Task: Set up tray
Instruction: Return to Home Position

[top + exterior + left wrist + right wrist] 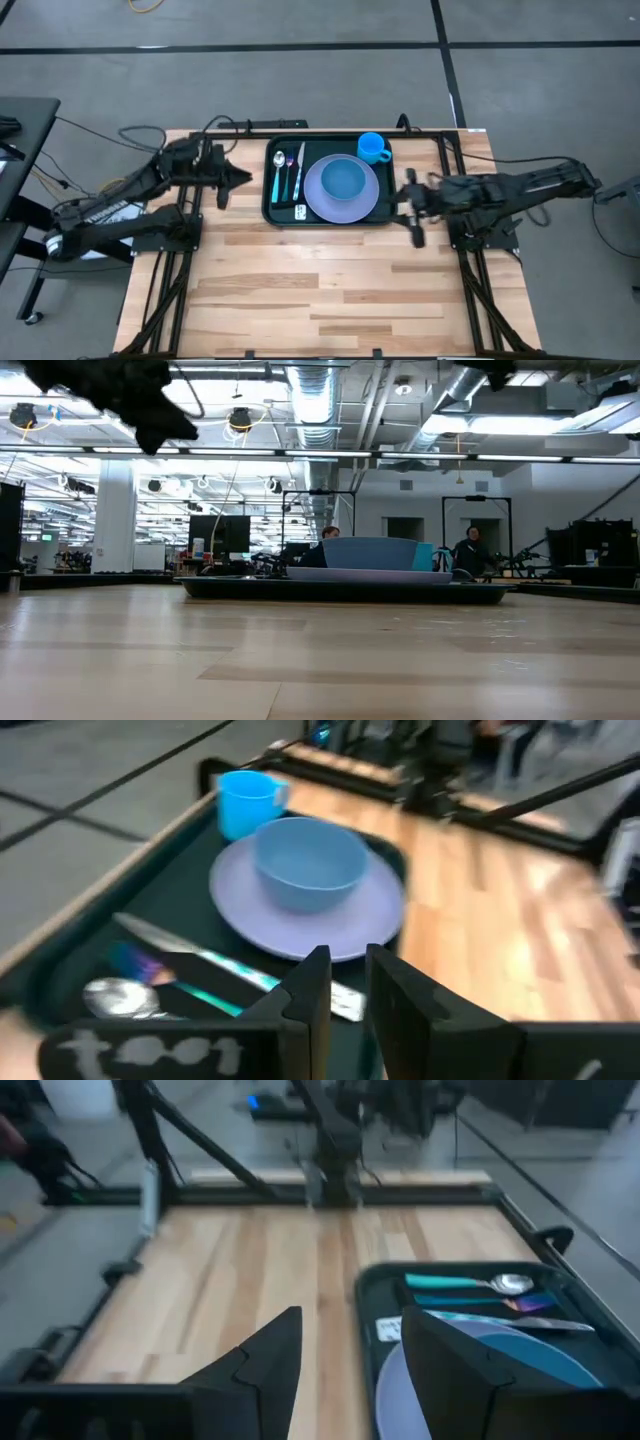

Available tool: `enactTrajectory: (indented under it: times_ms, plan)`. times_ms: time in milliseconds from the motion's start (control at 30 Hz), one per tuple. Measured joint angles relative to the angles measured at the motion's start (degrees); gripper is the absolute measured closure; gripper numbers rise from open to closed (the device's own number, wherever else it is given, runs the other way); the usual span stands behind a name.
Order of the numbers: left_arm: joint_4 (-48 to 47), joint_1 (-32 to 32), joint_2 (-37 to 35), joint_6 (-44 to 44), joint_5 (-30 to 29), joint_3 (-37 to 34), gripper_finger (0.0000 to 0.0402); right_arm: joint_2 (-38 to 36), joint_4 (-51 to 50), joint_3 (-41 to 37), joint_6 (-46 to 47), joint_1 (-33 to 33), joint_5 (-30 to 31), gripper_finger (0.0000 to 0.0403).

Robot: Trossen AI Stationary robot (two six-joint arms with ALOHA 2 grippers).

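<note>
In the high view the tray (384,214) lies in the upper middle of the desk (330,290), its upper rim close to the desk's upper edge. Along its left rim a spoon (279,176), a fork (288,178) and a knife (298,170) lie side by side; to their right a lavender plate (368,200) carries a blue bowl (343,180); a blue cup (372,147) stands in the tray's upper right corner. The left gripper (240,179) hangs just left of the tray's left rim, apart from it; its fingers (312,985) are released, with only a narrow slit between them and nothing held. The right gripper (412,205) hangs just off the right rim; its fingers (265,1360) are partly open, grasping nothing. The two grippers sit level with the tray, one at each short side, so the margins left and right of it are tight. Below the tray bare wood runs down to the bottom of the frame — the widest open stretch — while the strip above the tray is thin. In the low view the tray shows edge-on across the middle; the plate and bowl rise above its rim, and wood reaches from it toward the camera.
</note>
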Motion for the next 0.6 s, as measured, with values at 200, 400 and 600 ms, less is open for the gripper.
enactTrajectory:
  times_ms: [200, 400, 600]
  plan:
    - [12.47, 1.13, -12.32, -3.87, 2.28, -14.94, 0.0346, -15.21, 6.35, -13.0, 2.89, 2.26, 2.02, 0.0239]
    - [15.03, 1.14, -24.79, -6.05, 2.27, -23.85, 0.0346, -27.52, 14.93, -25.04, 3.91, 2.86, 2.99, 0.0239]
    - [15.05, 1.14, -34.76, -9.46, 2.28, -28.7, 0.0346, -34.69, 15.58, -32.39, 4.43, 2.83, 3.27, 0.0239]
